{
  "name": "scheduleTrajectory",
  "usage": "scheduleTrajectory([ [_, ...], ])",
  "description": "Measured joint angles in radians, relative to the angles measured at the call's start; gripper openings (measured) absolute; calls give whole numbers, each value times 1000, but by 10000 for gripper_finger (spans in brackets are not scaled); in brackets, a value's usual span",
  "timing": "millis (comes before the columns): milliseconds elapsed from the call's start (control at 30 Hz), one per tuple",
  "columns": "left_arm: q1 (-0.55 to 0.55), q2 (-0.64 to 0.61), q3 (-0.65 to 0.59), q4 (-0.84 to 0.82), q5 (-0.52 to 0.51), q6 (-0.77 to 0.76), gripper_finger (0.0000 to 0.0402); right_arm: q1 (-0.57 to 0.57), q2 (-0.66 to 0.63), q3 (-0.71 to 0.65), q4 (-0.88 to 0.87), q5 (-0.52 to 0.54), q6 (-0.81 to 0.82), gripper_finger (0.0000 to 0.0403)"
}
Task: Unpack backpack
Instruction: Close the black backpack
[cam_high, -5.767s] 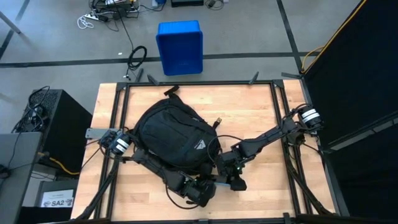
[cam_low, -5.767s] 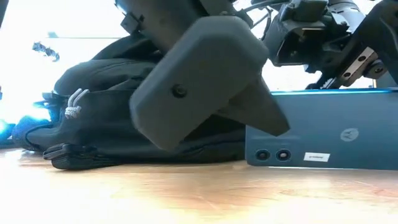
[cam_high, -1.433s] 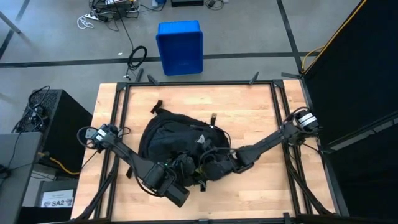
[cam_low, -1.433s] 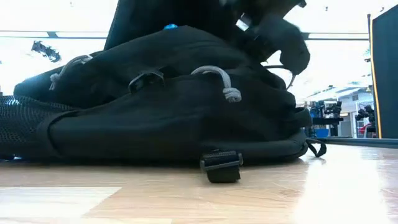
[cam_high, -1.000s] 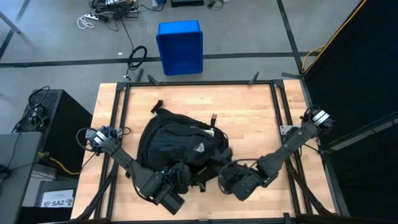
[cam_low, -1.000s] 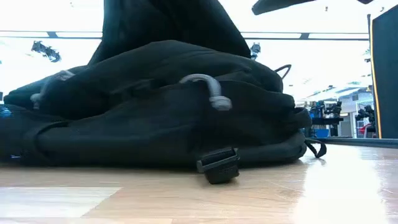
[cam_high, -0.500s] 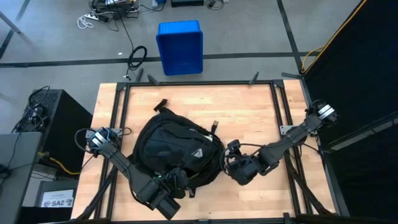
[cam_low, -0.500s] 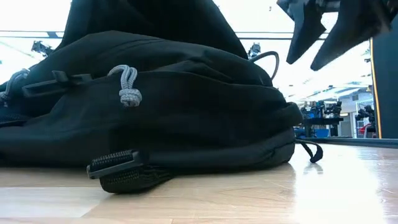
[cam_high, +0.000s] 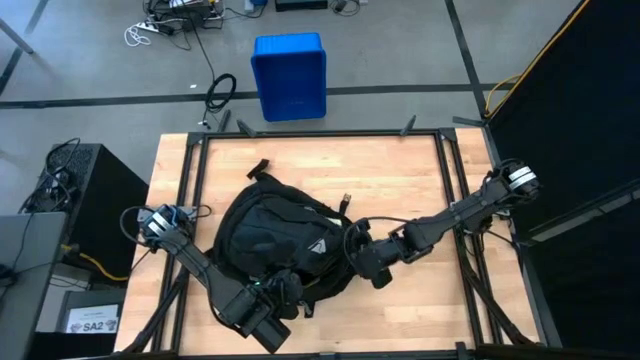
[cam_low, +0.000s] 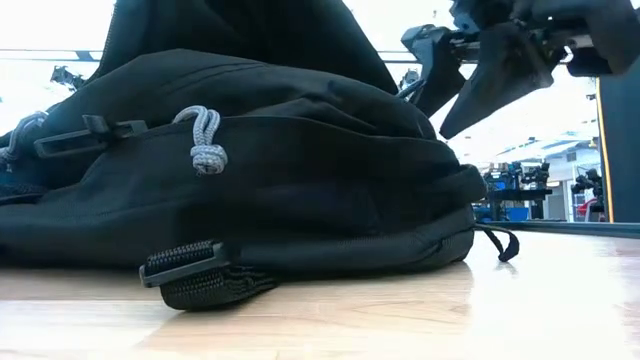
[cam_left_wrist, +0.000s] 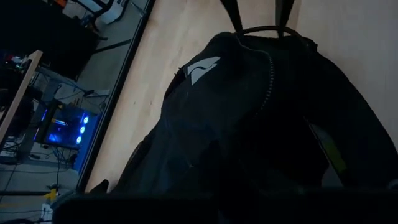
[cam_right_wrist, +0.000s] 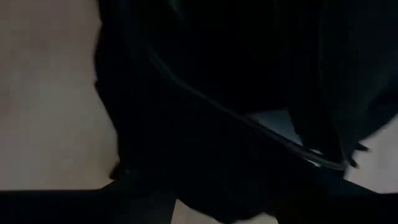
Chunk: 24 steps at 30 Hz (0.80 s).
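Centrally on the wooden table (cam_high: 400, 190) lies the black backpack (cam_high: 275, 240). At its 3 o'clock edge hovers the right gripper (cam_high: 358, 252), fingers parted around nothing in the low view. At its 6 o'clock end, the left gripper (cam_high: 283, 290) is closed, contents unclear.

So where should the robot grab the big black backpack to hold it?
Probably the thin carry loop standing up at the end of the backpack nearest the right gripper, which is open beside it. Come from that right side: the loop arches clear of the fabric, so a finger could slip under.
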Motion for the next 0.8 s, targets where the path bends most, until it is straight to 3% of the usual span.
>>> scheduleTrajectory([
  [267,2,0,0,4,3,1,0,-71,44,-19,21,-109,-18,213],
  [367,2,0,0,4,3,1,0,-69,46,-20,15,-102,-23,168],
  [500,2,0,0,-6,-21,-1,0,-39,39,6,-42,-95,-49,33],
  [533,2,0,0,-6,-37,-2,0,-29,39,17,-52,-93,-57,18],
  [800,2,-2,0,-49,-123,-12,0,61,36,146,-220,63,-25,1],
])
